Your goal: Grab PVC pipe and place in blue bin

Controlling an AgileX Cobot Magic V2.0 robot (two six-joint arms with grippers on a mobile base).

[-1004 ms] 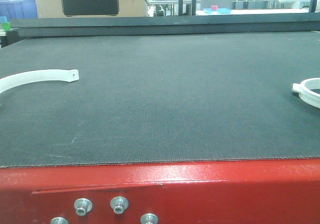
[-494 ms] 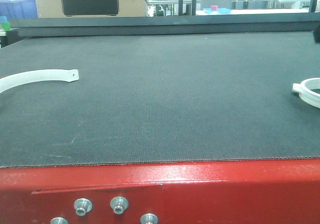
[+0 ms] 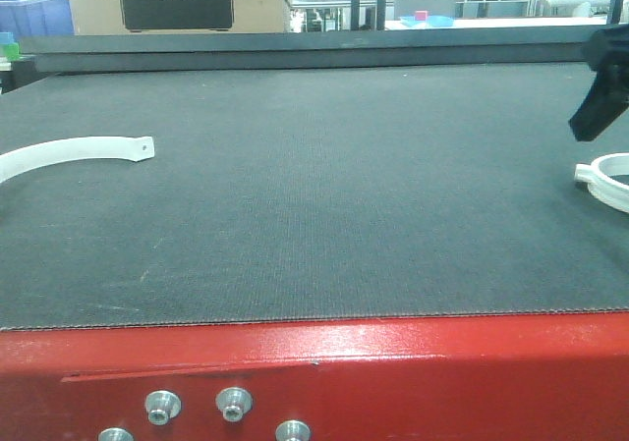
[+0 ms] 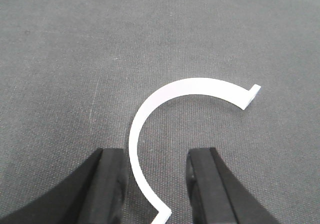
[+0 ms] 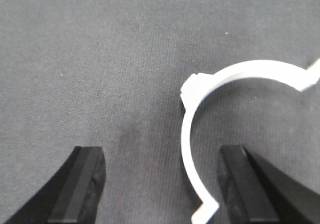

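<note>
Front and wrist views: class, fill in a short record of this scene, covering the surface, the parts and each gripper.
Surface: dark mat on a red frame
Left pipe: white arc, lying flat at the mat's left edge
Right pipe: white arc, lying flat at the mat's right edge
Left gripper: fingers open, either side of the left pipe's near end
Right gripper: fingers open, above the right pipe, apart from it
Held: nothing

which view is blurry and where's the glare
Front view: soft glare on the red table edge, right gripper a dark shape cut off at the frame edge. Left wrist view: mat weave crisp, fingers soft. Right wrist view: blurrier overall, white arc fuzzy-edged.
</note>
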